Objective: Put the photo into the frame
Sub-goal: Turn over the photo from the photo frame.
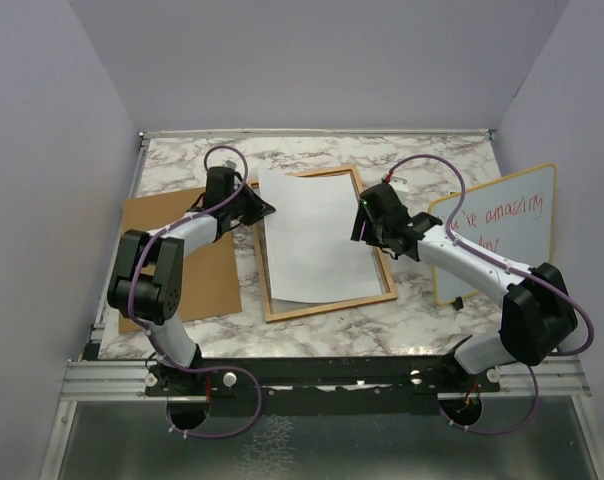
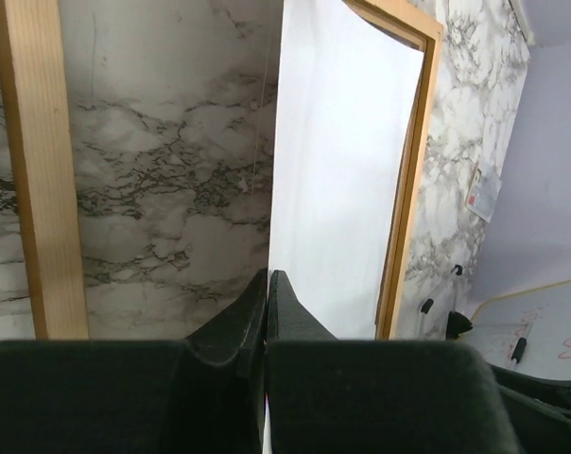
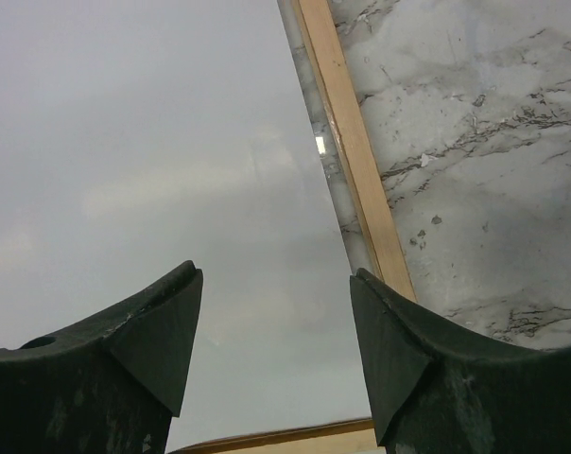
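The photo [image 1: 317, 235] shows only its plain white side and lies tilted over the frame's orange-brown wooden rim [image 1: 327, 305] in the middle of the marble table. My left gripper [image 1: 265, 207] is shut on the photo's far left edge; in the left wrist view the photo [image 2: 342, 170] runs out from the closed gripper [image 2: 268, 276], between the rim's two long sides [image 2: 413, 170]. My right gripper [image 1: 365, 222] is open and empty just above the photo's right edge; in the right wrist view the gripper [image 3: 276, 284] straddles the photo [image 3: 153, 170] beside the rim [image 3: 356, 161].
The brown back board [image 1: 207, 270] lies flat on the left, under my left arm. A yellow-rimmed whiteboard with red handwriting [image 1: 502, 230] lies at the right, under my right arm, and shows in the left wrist view [image 2: 541, 331]. Lilac walls enclose the table.
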Robot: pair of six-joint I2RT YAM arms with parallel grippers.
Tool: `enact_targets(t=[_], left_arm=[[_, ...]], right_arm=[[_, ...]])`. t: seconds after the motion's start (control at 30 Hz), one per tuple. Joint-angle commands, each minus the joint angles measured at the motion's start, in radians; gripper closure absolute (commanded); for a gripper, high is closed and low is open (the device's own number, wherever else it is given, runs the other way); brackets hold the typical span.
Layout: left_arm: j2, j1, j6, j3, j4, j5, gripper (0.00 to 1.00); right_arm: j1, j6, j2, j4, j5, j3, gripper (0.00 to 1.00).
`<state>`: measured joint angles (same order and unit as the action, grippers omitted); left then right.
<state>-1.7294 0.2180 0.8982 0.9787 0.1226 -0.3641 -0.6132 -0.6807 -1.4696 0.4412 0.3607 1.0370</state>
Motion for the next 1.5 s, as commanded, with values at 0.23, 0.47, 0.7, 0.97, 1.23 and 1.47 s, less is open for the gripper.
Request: enact_targets(t=[0.23, 0.47, 0.7, 0.97, 1.23, 1.47], left_arm=[[0.044, 0.001, 0.045, -0.075, 0.085, 0.019, 1.0], [-0.033, 0.018, 0.022, -0.025, 0.104, -0.054, 1.0], [-0.072, 0.02, 0.008, 0.01, 0.091, -0.077, 1.0], [-0.056, 0.021, 0.013, -0.005, 0.055, -0.018, 0.76], [-0.01, 0.03, -0.038, 0.038, -0.07, 0.049, 0.35], [0.042, 0.032, -0.113, 0.108, -0.313, 0.2, 0.14]], right_arm=[[0.004, -0.017, 0.025, -0.016, -0.022, -0.013, 0.32], [0.004, -0.02, 0.035, -0.015, -0.023, -0.024, 0.32], [0.004, -0.023, 0.038, -0.018, -0.029, -0.028, 0.32], [0.003, -0.025, 0.044, -0.017, -0.031, -0.034, 0.32], [0.004, -0.031, 0.043, -0.03, -0.043, -0.043, 0.32], [0.004, -0.027, 0.041, -0.029, -0.051, -0.042, 0.32]])
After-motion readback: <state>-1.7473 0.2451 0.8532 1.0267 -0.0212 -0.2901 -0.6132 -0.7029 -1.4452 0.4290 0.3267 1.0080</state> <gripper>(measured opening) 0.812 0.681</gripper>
